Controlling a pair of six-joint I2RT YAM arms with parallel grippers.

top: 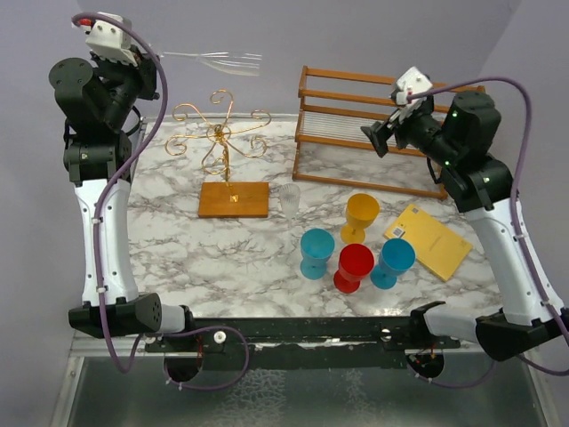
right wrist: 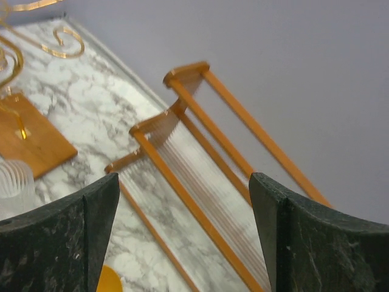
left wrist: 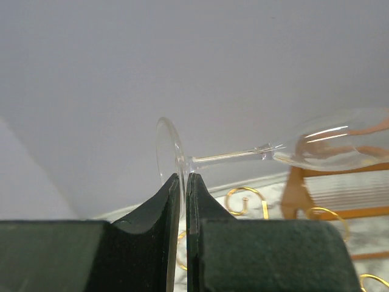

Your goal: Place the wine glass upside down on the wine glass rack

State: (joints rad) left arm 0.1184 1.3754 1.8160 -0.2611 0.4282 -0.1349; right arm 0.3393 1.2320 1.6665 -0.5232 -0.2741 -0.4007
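A clear wine glass hangs sideways in the air above the back of the table. My left gripper is shut on the rim of its foot. In the left wrist view the fingers pinch the foot disc, and the stem and bowl point right. The gold wire wine glass rack stands below and in front on its orange-brown base, with no glass on it. Its curls show in the left wrist view and the right wrist view. My right gripper is open and empty over the slatted shelf.
A brown wooden slatted shelf rack stands at the back right. A clear ribbed tumbler stands beside the rack base. A yellow goblet, two blue goblets and a red goblet stand front centre. A yellow pad lies to the right.
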